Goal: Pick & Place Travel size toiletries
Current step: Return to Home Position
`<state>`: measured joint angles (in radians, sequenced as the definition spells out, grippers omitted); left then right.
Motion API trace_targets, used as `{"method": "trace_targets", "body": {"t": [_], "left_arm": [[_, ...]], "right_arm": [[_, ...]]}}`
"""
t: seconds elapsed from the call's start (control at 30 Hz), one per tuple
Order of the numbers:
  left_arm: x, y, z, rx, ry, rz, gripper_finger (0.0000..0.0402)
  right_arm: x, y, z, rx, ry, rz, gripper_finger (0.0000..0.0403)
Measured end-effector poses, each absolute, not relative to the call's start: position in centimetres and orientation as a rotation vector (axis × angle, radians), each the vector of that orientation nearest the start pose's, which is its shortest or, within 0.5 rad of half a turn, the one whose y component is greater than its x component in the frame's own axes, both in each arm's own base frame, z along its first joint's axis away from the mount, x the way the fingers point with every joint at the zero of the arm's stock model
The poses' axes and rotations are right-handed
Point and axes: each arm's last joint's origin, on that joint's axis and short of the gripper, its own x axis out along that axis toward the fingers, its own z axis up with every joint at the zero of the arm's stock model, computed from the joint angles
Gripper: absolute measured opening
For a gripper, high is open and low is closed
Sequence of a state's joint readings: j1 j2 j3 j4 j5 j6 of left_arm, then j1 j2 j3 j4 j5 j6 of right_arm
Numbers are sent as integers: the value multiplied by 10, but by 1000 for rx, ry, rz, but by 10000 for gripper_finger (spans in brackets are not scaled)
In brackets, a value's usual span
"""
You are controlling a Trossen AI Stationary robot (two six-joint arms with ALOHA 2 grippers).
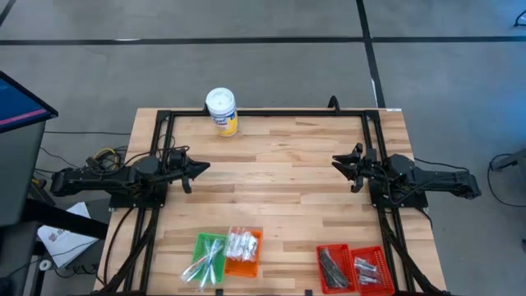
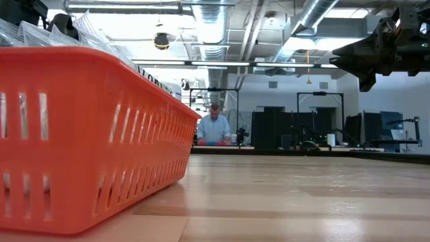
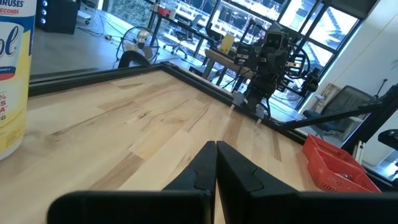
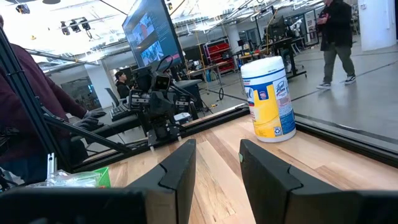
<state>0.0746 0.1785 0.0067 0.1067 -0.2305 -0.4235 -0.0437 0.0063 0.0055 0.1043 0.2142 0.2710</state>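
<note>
The toiletries lie sorted in trays along the table's near edge. Clear-wrapped sticks (image 1: 205, 256) fill the green tray (image 1: 197, 243), and white packets (image 1: 241, 244) the orange tray (image 1: 246, 267). Dark tubes (image 1: 331, 265) and silvery pieces (image 1: 367, 267) sit in two red trays (image 1: 352, 249). My left gripper (image 1: 205, 167) hovers shut over the table's left-middle, its fingers closed together in its wrist view (image 3: 216, 144). My right gripper (image 1: 335, 161) hovers open over the right-middle, with a gap between the fingers (image 4: 217, 143). Both point toward the table's centre and touch nothing.
A white-lidded tub with a yellow label (image 1: 222, 111) stands upright near the far edge. A black frame (image 1: 263, 114) runs along the far and side edges. Bare wood lies between the two grippers. In the low view the orange tray (image 2: 87, 134) fills the left. People show in the room beyond.
</note>
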Motion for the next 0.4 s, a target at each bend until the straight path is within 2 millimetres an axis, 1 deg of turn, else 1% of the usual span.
{"method": "trace_targets", "body": {"t": [0.4], "left_arm": [[107, 15, 162, -416, -7, 313, 3]], "right_arm": [[96, -10, 175, 278, -138, -242, 118]]}}
